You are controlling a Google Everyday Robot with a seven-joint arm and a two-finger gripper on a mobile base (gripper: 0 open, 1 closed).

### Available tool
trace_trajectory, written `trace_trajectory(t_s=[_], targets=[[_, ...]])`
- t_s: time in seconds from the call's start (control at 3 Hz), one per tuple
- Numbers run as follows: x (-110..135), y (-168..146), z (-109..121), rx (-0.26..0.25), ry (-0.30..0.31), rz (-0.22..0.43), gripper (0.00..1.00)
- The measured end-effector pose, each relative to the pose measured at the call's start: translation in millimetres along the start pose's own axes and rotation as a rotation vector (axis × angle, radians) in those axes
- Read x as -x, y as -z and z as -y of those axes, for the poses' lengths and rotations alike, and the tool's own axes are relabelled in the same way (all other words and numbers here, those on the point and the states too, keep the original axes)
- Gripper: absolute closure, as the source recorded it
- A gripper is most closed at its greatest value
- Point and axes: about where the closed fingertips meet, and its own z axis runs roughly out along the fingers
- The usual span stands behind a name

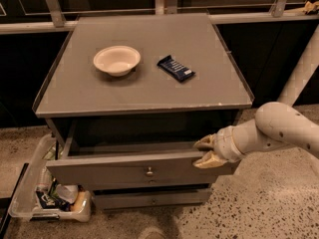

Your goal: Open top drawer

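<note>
Fingers of the gripper (205,152) were closed over the upper edge of the top drawer (124,171) at its right end, one behind the front panel and one before it. That drawer stood partly pulled out beneath the top of the cabinet (149,91), where a bowl (117,59) and a dark snack packet (176,67) lay apart.

High front view; end effector (198,154) lower-right
</note>
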Motion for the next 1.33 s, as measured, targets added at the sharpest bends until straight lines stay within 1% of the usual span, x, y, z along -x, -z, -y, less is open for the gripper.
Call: trace_trajectory(t_s=[0.33, 0.67, 1.0, 1.33], targets=[[11, 5, -13, 0.011, 0.016, 0.022, 1.00], [5, 9, -34, 0.017, 0.013, 0.029, 1.00], [5, 9, -34, 0.017, 0.013, 0.029, 0.83], [5, 9, -34, 0.017, 0.013, 0.029, 0.59]])
